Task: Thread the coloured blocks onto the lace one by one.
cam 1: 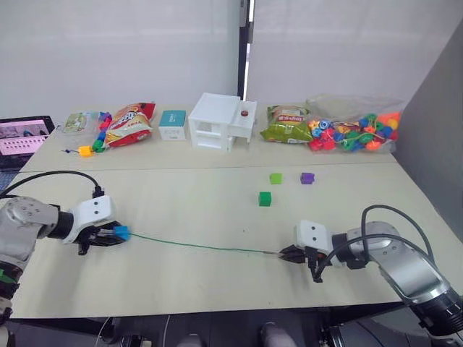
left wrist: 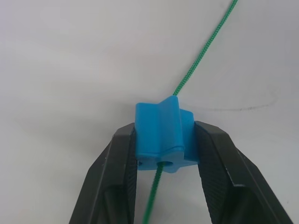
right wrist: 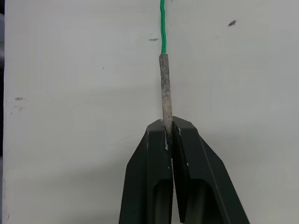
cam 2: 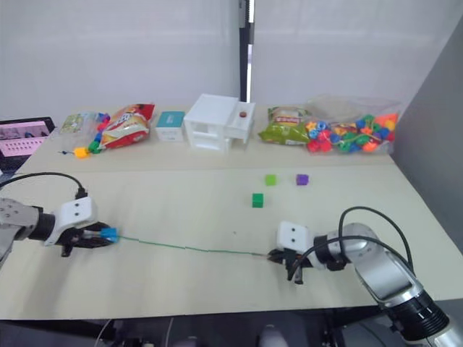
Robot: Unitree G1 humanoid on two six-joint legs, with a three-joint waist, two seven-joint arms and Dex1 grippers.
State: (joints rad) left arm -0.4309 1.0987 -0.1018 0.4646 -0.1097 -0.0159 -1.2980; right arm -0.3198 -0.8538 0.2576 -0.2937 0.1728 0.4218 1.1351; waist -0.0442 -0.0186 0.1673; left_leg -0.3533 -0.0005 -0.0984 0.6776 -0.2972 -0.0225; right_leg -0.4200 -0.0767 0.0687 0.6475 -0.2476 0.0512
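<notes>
The lace (cam 1: 195,246) lay stretched across the near part of the table (cam 1: 217,210), a thin green cord running from the left gripper (cam 1: 108,236) to the right gripper (cam 1: 289,253); its knotted end could not be made out, being hidden somewhere behind the left fingers, and the cord itself was barely a hairline in the head views. The blue block (left wrist: 163,137) was already on the lace, the cord passing in through its hole and out the far side; the left gripper was closed on it, one finger (left wrist: 114,172) against each flank, and its blue showed clearly in the left eye view (cam 1: 121,233). The grey tip (right wrist: 165,88) of the lace was pinched between the right gripper's fingers (right wrist: 154,158), which were pressed together with no gap; how far the tip ran in between them was concealed.

Both arms reached low over the table, forearms nearly level, the left pointing to the right and the right pointing to the left, so the grippers faced each other well apart.

Further back lay a dark green block (cam 1: 265,199), a light green block (cam 1: 275,178) and a purple block (cam 1: 307,178), near one another and apart from the lace; the second purple one I could not find.
</notes>
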